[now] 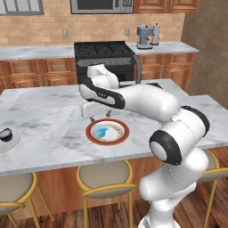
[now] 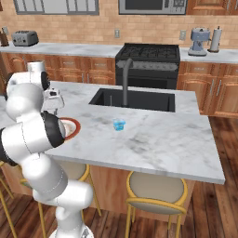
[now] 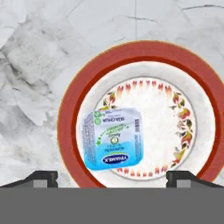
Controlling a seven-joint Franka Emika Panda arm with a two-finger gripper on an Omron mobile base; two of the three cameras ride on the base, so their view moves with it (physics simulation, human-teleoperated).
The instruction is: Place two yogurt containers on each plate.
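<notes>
Your hand (image 3: 112, 177) hangs over the red-rimmed plate (image 3: 70, 105) with its fingers spread wide and nothing between them. Directly below it, one light blue yogurt container (image 3: 113, 138) lies on that plate. A second light blue container (image 2: 119, 124) stands well off to the hand's right on the grey-veined marble worktop (image 2: 153, 139), near the dark sink (image 2: 135, 100). Far to its left, the navy container (image 1: 6, 134) sits on the pale plate (image 1: 13, 141). Behind the worktop you see a black stove (image 1: 104, 55) against a brick wall.
</notes>
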